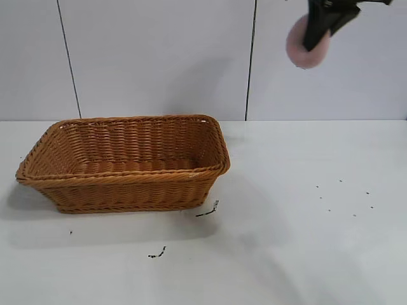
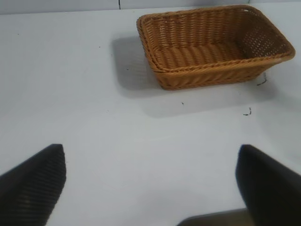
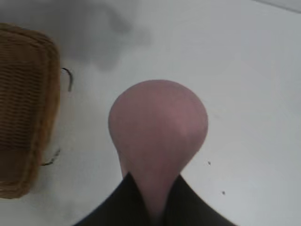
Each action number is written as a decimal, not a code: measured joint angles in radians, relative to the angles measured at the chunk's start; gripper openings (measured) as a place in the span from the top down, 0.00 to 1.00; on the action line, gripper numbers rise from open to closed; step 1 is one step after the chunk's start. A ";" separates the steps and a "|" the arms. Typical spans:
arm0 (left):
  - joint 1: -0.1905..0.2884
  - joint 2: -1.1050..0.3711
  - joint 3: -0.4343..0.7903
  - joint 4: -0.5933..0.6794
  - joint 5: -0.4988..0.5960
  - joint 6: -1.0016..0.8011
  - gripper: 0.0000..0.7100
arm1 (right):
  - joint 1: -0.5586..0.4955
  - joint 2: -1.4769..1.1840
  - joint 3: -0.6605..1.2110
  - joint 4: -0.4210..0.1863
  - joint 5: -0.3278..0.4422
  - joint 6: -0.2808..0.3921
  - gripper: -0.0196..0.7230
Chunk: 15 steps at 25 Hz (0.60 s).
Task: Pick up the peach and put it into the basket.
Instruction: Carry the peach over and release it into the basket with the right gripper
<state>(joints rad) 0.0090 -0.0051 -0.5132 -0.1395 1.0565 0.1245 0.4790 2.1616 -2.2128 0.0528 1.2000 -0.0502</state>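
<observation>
The dusty-pink peach hangs high above the table at the upper right, held in my right gripper, whose black fingers are shut on it. In the right wrist view the peach fills the middle, pinched between the two dark fingers at its narrow end. The orange-brown wicker basket stands empty on the table at the left, well to the left of and below the peach; it also shows in the left wrist view and the right wrist view. My left gripper is open and empty over bare table, away from the basket.
The white table carries small dark scraps near the basket's front corner and further forward, plus tiny specks at the right. A grey panelled wall stands behind the table.
</observation>
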 joint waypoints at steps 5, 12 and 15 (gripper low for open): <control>0.000 0.000 0.000 0.000 0.000 0.000 0.02 | 0.134 0.081 -0.008 0.012 -0.089 0.000 0.99; 0.000 0.000 0.000 0.000 0.000 0.000 0.02 | 0.170 0.262 -0.008 0.003 -0.172 0.000 0.99; 0.000 0.000 0.000 0.000 0.000 0.000 0.02 | 0.172 0.305 -0.008 0.003 -0.180 0.001 0.98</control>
<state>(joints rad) 0.0090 -0.0051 -0.5132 -0.1395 1.0565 0.1245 0.6513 2.4663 -2.2211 0.0557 1.0202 -0.0492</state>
